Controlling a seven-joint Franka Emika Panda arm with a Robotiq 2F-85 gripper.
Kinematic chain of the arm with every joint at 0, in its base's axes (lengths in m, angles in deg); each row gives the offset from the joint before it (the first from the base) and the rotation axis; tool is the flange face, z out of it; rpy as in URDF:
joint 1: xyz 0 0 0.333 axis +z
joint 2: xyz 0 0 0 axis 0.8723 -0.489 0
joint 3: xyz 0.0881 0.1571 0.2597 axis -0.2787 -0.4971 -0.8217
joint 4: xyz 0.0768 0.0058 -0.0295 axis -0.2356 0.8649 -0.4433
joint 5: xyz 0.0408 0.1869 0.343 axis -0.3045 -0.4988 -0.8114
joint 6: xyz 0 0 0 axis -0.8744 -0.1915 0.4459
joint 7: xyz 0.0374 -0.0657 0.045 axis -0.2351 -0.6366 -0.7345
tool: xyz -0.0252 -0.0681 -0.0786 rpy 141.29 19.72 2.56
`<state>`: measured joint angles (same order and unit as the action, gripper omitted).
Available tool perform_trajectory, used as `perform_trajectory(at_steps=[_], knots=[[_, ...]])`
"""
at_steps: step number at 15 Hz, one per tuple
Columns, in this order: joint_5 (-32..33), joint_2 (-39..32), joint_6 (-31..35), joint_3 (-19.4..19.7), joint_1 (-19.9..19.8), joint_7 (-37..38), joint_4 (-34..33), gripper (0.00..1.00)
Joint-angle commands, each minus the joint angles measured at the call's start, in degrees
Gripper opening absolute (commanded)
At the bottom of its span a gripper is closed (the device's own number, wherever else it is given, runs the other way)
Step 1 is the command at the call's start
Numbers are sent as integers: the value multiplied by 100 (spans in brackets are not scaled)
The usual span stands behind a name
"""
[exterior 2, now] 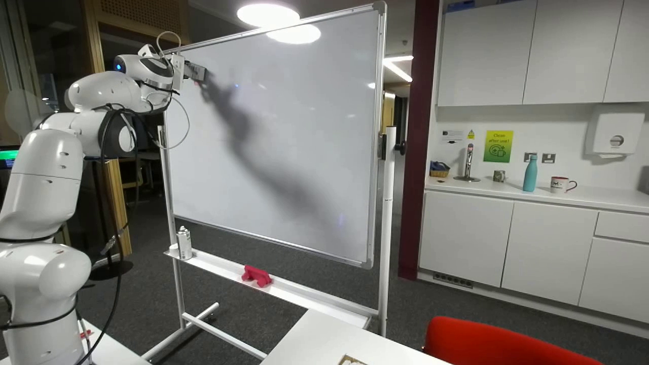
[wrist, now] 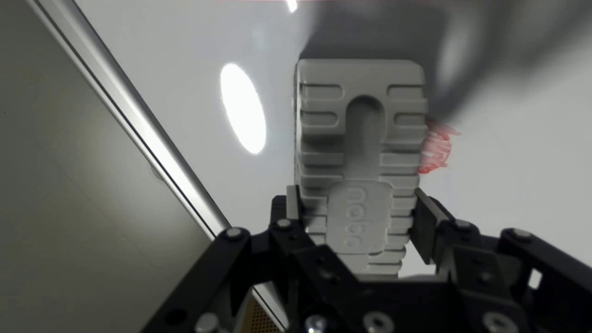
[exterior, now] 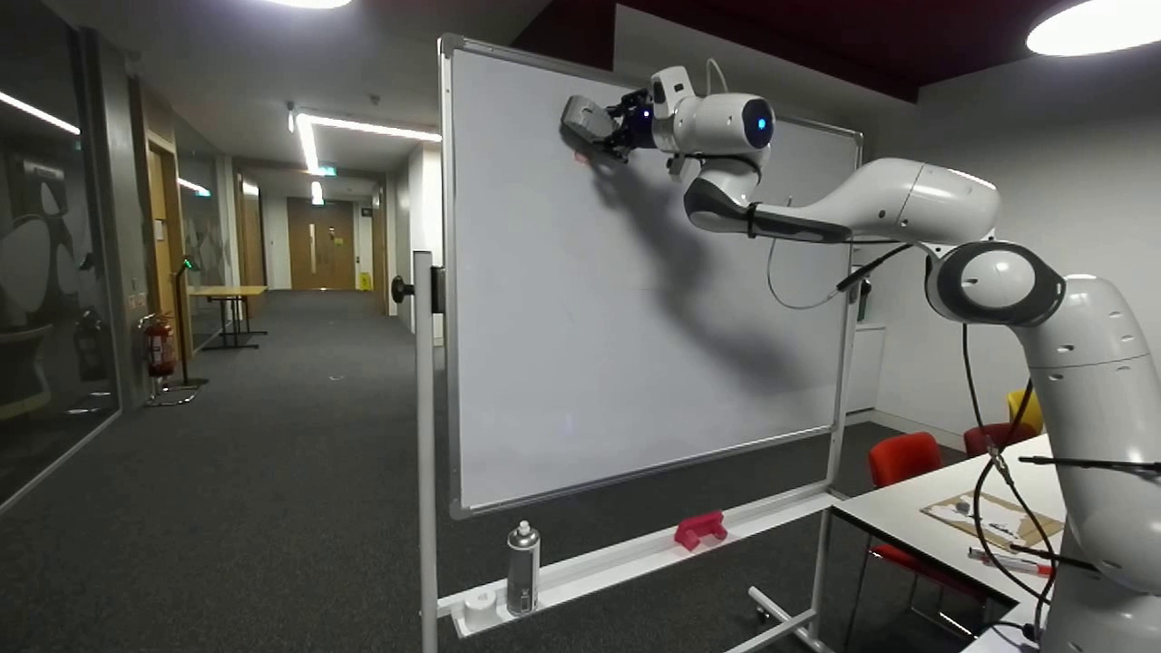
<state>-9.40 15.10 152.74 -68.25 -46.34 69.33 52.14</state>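
"nobo" reads lengthwise on grey eraser [wrist: 360, 157]; "Clean after use!" stands on green poster [exterior 2: 498, 146] in an exterior view; white notice [exterior 2: 452, 136] illegible

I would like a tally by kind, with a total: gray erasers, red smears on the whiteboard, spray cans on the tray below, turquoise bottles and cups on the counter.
Gray eraser: 1, held in the pincer
Red smear on the whiteboard: 1
Spray can on the tray: 1
Turquoise bottle on the counter: 1
Cups on the counter: 2
Total: 6
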Motion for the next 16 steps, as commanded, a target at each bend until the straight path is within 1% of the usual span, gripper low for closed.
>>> perform_trajectory(at_steps=[1, 10, 16], knots=[[-33, -50, 137, 53, -158, -5, 248, 32], [14, 380, 106, 113, -261, 217, 1317, 32], [-250, 783, -157, 62, -298, 78, 2175, 32]])
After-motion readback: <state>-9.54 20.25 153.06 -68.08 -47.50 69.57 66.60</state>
